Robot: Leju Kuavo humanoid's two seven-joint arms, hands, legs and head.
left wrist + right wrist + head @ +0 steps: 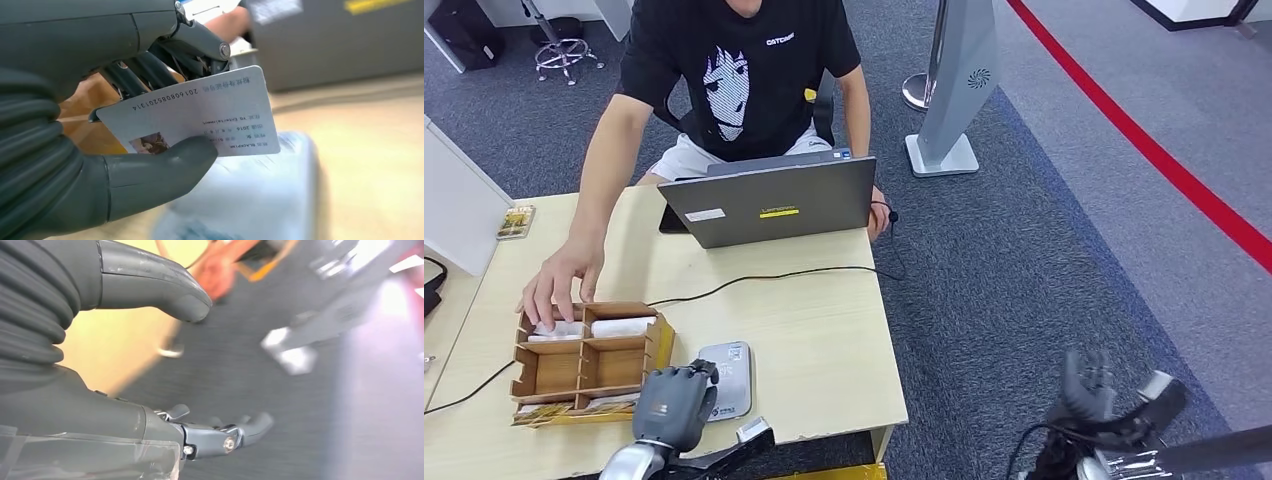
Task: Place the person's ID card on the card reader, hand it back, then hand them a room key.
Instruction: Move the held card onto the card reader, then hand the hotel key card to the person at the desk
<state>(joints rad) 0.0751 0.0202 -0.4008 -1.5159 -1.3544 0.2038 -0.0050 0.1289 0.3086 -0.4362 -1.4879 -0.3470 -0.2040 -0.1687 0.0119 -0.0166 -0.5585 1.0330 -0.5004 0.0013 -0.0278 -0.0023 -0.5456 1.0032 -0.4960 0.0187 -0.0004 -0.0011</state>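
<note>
My left hand (674, 405) pinches a white ID card (200, 112) between thumb and fingers, just over the near end of the pale blue-grey card reader (728, 377) at the table's front edge. In the left wrist view the reader (260, 195) lies blurred right below the card. A wooden compartment box (584, 365) to the left of the reader holds white room key cards (622, 327); the person's hand (559, 285) rests on its far left compartment. My right hand (1089, 390) hangs open off the table to the right, over the carpet; its fingers (235, 432) are spread and hold nothing.
A person in a black T-shirt (739, 70) sits behind the wooden table (824, 320), with a grey laptop (769, 200) in front of them. A black cable (764, 278) runs across the table. A white stand (954, 85) and a red barrier belt (1154, 160) lie to the right.
</note>
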